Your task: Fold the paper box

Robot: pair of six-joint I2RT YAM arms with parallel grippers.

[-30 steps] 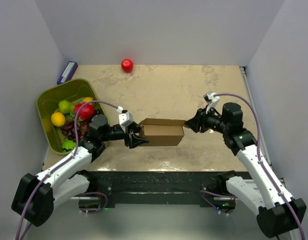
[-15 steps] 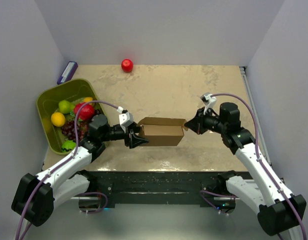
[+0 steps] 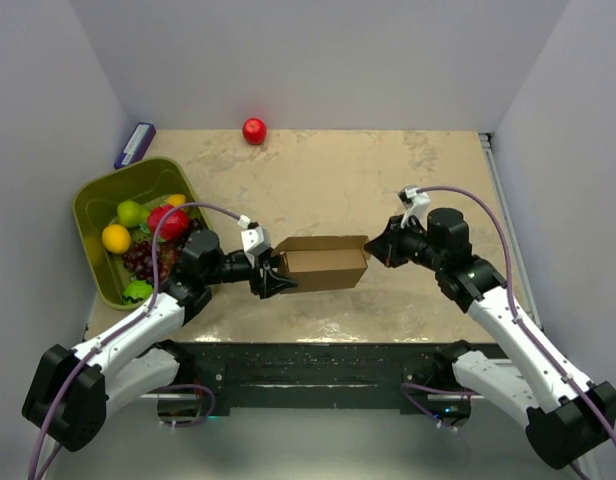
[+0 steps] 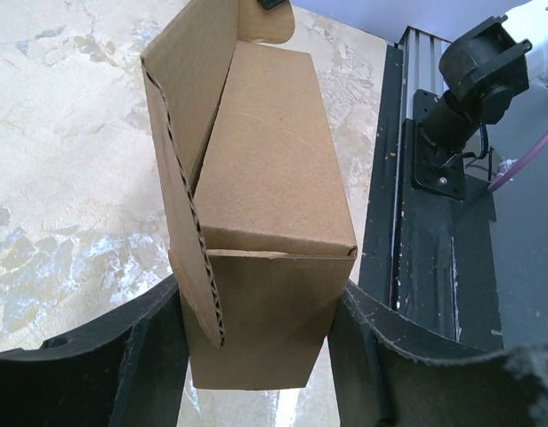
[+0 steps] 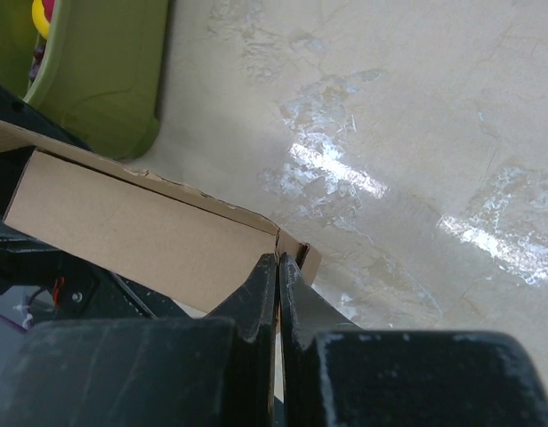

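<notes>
As left end effector point(image 3: 272, 276) straddles paper box point(image 4: 274, 178), seemingly gripping.

Right gripper point(image 3: 372, 247) is now further left in the frame, jaws closed, meeting the paper box's point(image 3: 323, 266) right end.

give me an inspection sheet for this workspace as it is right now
surface: beige marbled tabletop, glossy
job's things: brown cardboard paper box mid-table, long lid flap not closed
clutter: olive-green plastic bin of fruit at left; red round object and purple block at far edge
grippers: left gripper clamps the box's left end; right gripper shut at its right-end flap
cables: purple cables looped over both arms, off the box
surroundings: pale grey walls on three sides
</notes>
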